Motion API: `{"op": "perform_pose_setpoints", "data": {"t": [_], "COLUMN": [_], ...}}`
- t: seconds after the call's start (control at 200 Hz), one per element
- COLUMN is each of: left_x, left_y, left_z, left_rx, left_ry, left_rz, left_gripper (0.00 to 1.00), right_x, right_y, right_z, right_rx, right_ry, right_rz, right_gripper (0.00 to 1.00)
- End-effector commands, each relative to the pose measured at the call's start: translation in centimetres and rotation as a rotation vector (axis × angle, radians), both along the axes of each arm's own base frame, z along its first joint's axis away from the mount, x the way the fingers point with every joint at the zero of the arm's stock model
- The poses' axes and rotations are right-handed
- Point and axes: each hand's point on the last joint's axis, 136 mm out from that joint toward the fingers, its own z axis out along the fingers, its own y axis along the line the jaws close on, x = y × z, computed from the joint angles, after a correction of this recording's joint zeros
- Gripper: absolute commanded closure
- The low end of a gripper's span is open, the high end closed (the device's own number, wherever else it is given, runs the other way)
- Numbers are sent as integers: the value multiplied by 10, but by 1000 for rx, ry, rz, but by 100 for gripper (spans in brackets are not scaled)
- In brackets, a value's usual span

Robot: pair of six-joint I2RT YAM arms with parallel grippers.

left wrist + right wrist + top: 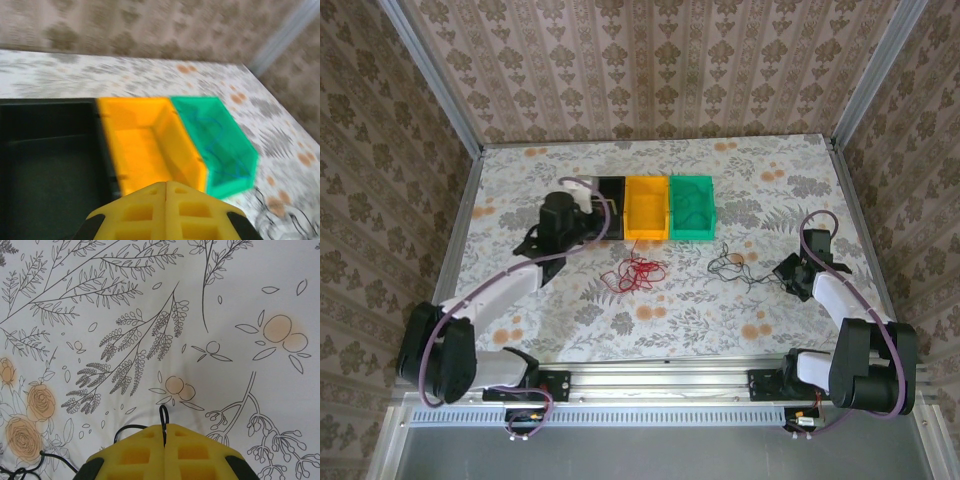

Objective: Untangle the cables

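Observation:
A red cable [635, 272] lies in a loose squiggle on the table in front of the orange bin [646, 208]. To its right a black cable [733, 267] is spread in thin loops. My right gripper [165, 429] is shut on a small loop of that black cable [163, 416], low over the table; in the top view it [792, 272] sits at the cable's right end. A thin blue cable [227, 147] lies inside the green bin [235, 165]. My left gripper [166, 184] is shut with nothing in it, above the black bin [45, 165] and orange bin [145, 145].
Three bins stand in a row at the table's middle back: black [610, 205], orange, green [692, 207]. The left arm [505, 285] stretches diagonally across the left half. Metal rails edge the table [790, 190], with patterned walls behind.

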Motion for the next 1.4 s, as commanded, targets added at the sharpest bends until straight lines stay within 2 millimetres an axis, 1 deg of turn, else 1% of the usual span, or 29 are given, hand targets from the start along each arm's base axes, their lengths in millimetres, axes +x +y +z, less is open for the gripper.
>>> {"op": "perform_pose_setpoints", "data": {"t": [0.0,0.03,0.04,0.07,0.135,0.14,0.185,0.225,0.28,0.31,0.33,0.395,0.46,0.49,0.505,0.59,0.655,0.72,0.81,0.94,1.095,1.205,1.4], "left_x": [-34,-44,-49,-58,-79,-80,-90,-100,-111,-115,-117,-123,-124,-125,-124,-124,-123,-117,-104,-92,-83,-82,-84], "left_y": [-64,-82,-88,-105,-140,-142,-163,-182,-203,-214,-220,-241,-263,-271,-275,-294,-302,-308,-311,-315,-312,-307,-302], "left_z": [-10,-20,-20,-30,-50,-49,-66,-75,-92,-96,-103,-114,-113,-115,-111,-114,-122,-131,-144,-153,-161,-169,-180], "left_rx": [117,154,163,205,293,296,351,381,429,457,484,545,542,524,508,464,462,460,460,446,488,516,531], "left_ry": [-15,-7,-10,-3,1,-3,2,-5,-13,-38,-50,-98,-128,-115,-115,-62,-19,21,83,145,155,174,207], "left_rz": [-278,-351,-377,-446,-579,-587,-657,-718,-796,-825,-843,-902,-930,-944,-948,-978,-988,-975,-928,-877,-819,-808,-800], "left_gripper": [100,99,97,89,76,75,70,65,63,61,60,59,60,59,59,58,54,50,50,50,51,57,57], "right_x": [1,2,2,1,-1,-1,-2,-2,-2,-2,-2,-1,0,-1,-1,-1,0,0,1,2,4,4,5], "right_y": [6,8,8,9,9,9,10,11,13,13,14,17,19,19,19,20,22,23,24,24,25,27,28], "right_z": [4,5,5,4,3,3,2,2,2,2,2,3,2,2,2,1,1,2,4,7,9,9,11], "right_rx": [20,21,20,17,13,13,13,16,22,25,27,39,45,46,45,43,45,47,47,44,48,56,59], "right_ry": [-6,-8,-8,-2,5,6,7,8,6,4,3,-5,-5,-2,-2,-4,-15,-23,-34,-48,-65,-68,-80], "right_rz": [41,56,59,69,82,83,91,95,102,106,108,119,132,136,137,147,152,156,159,163,166,168,172], "right_gripper": [98,98,98,98,98,98,98,98,97,97,97,97,97,97,97,97,97,97,97,97,97,97,97]}}
